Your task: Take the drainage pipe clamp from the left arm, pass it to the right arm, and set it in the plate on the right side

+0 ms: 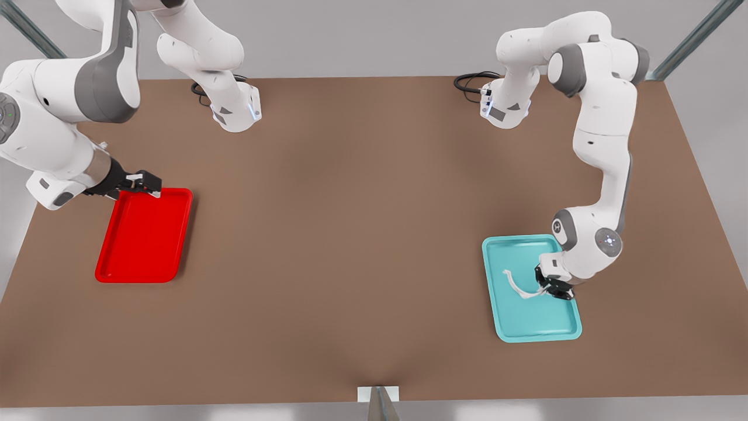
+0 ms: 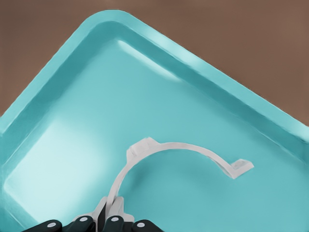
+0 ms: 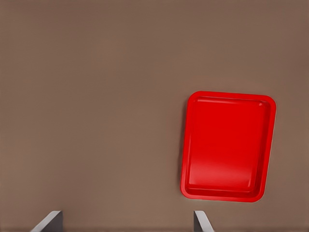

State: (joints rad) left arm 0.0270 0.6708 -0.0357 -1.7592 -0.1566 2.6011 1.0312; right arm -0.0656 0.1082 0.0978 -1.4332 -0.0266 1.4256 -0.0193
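Left gripper (image 1: 549, 287), low over the teal tray's (image 1: 529, 327) right edge, pinches the clamp (image 1: 519, 286) (one end). Right gripper (image 1: 147, 182), fingers apart, hangs at the plate's (image 1: 143, 275) far edge; open table (image 1: 350, 234) lies between.

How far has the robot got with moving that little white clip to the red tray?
Just started. The left hand has closed on one end of the drainage pipe clamp, over the teal tray. Handover to the open right hand, waiting at the empty red plate, remains.
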